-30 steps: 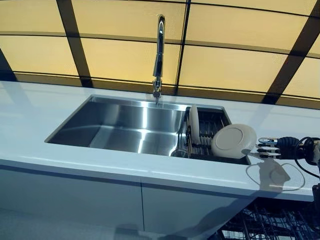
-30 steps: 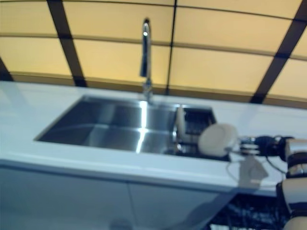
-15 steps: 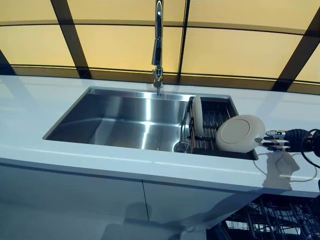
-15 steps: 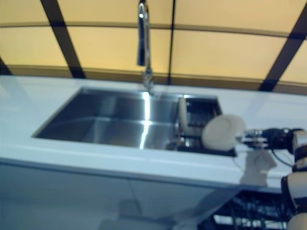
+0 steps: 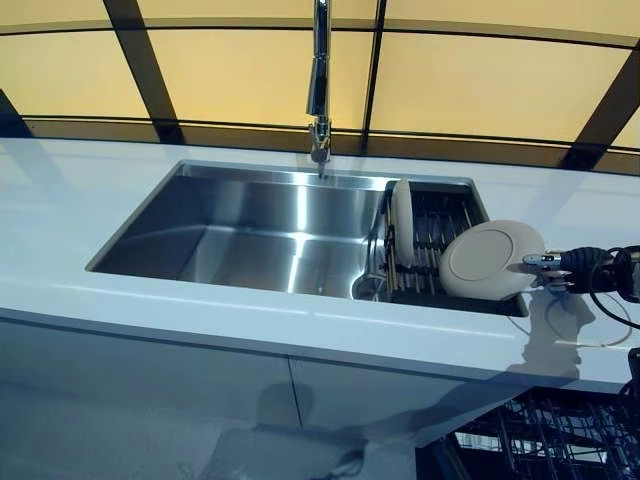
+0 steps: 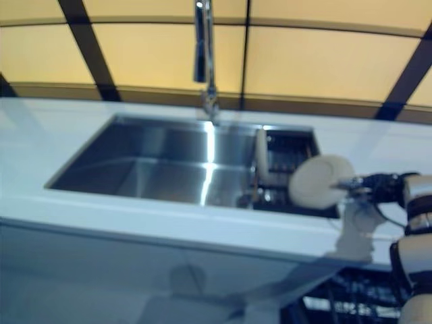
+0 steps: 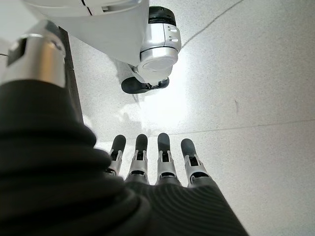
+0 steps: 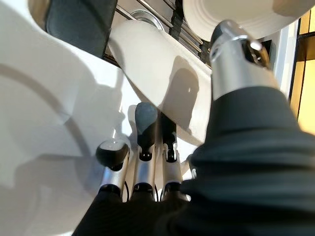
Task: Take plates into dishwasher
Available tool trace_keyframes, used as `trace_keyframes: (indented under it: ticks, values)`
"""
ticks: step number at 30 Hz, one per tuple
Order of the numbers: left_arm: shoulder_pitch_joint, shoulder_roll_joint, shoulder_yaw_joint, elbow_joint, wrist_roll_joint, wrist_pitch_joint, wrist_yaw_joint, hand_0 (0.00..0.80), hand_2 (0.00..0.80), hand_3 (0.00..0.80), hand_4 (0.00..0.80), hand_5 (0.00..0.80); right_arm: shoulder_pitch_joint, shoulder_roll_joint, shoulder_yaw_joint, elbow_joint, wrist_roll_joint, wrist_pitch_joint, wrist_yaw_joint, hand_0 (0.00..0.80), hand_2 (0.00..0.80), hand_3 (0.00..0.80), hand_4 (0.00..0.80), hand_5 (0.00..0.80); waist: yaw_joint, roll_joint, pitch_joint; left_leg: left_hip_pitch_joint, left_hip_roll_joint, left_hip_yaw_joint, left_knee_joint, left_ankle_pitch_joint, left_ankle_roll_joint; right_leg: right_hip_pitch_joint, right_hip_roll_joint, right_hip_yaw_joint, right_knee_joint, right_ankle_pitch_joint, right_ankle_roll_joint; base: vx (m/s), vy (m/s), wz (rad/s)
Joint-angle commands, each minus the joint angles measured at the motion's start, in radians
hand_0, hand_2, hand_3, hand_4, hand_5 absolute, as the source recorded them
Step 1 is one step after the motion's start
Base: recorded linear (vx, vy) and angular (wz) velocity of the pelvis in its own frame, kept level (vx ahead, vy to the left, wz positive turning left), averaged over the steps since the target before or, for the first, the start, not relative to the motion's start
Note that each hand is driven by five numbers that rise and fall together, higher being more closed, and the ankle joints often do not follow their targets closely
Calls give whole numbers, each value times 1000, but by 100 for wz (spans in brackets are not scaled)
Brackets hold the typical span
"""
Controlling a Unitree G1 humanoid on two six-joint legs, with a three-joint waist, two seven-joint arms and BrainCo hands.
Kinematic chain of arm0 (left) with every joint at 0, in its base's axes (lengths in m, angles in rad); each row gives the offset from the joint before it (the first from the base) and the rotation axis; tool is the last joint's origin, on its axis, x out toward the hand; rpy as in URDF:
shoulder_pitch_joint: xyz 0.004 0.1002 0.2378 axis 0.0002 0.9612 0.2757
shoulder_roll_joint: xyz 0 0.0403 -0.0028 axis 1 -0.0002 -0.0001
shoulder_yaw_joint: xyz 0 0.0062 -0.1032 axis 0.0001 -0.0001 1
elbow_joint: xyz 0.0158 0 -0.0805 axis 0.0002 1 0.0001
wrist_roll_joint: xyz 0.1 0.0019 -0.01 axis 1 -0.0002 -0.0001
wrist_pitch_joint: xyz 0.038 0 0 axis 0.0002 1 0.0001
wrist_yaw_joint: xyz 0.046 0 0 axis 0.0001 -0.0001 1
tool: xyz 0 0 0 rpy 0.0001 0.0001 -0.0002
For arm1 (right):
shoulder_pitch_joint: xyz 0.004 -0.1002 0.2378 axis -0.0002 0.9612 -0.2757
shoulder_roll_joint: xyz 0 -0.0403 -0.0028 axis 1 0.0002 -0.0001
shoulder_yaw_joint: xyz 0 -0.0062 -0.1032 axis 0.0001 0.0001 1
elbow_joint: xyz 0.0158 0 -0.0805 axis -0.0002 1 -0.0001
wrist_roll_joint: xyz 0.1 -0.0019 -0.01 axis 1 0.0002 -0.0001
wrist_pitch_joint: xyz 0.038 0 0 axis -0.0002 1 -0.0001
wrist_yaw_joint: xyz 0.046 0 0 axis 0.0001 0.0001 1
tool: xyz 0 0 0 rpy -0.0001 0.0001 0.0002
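Right hand (image 5: pixel 560 271) open at rim of cream plate (image 5: pixel 490 260) at right of frame over sink rack (image 5: pixel 432 240), second plate (image 5: pixel 402 222) upright in rack, white tabletop (image 5: pixel 60 210), left hand (image 7: pixel 157 167) fingers straight over floor (image 7: pixel 256 73), no readable writing.

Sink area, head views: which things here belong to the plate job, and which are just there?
Part of the job:
- plate with the right robot hand open at its rim
- second plate standing in the rack
- dishwasher basket, below the counter

Just there:
- faucet
- sink
- left robot hand, idle, over the floor
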Motion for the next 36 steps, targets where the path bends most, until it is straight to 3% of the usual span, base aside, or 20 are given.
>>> trace_keyframes:
  ticks: [1,9,10,11,12,13,20,36]
  values:
    - [-57,5,-22,18,-30,3,22,0,0,0,0,0,-51,96,120,24,-3,21,29,0,0,0,0,0,57,-35,78,-41,-63,-27,-33,66,56,36,-28,15,27,-26,9,42,21,1]
    - [-49,-3,-23,20,-43,9,26,0,0,0,0,0,-62,123,130,21,-17,18,8,0,0,0,0,0,62,-33,78,-35,-63,-27,-33,65,57,43,-31,15,26,-24,10,5,4,0]
    - [-48,-5,-25,20,-48,6,28,0,0,0,0,0,-62,129,129,21,-14,12,1,267,267,267,267,267,64,-33,80,-37,-62,-27,-33,65,57,42,-32,15,25,-23,11,0,0,0]
    - [-48,-6,-25,20,-48,4,28,0,0,0,0,0,-63,131,129,22,-14,10,-3,380,380,380,380,380,64,-32,80,-38,-62,-27,-33,66,57,41,-32,15,25,-23,11,0,0,0]
    - [-48,-7,-26,21,-49,1,28,0,0,0,0,0,-69,136,133,23,-14,-7,-29,696,696,696,696,696,66,-31,82,-40,-62,-28,-33,67,56,40,-33,14,25,-22,11,0,0,0]
    - [-48,-8,-28,20,-52,2,29,0,0,0,0,0,-75,139,138,26,1,-13,-56,800,800,800,800,800,68,-30,84,-41,-62,-29,-33,68,56,39,-33,13,25,-21,11,0,0,0]
    - [-42,-14,-33,15,-51,-7,30,0,0,0,0,0,-130,136,163,30,17,-76,-170,800,800,800,800,800,76,-25,88,-45,-61,-36,-33,69,54,35,-37,10,28,-20,14,-1,2,3]
    - [-30,-13,-41,2,-34,4,33,0,0,0,0,0,-145,106,177,-37,94,-227,-236,800,800,800,800,800,54,-42,63,-15,-58,-13,-33,55,53,56,-38,26,24,-22,18,-3,5,3]
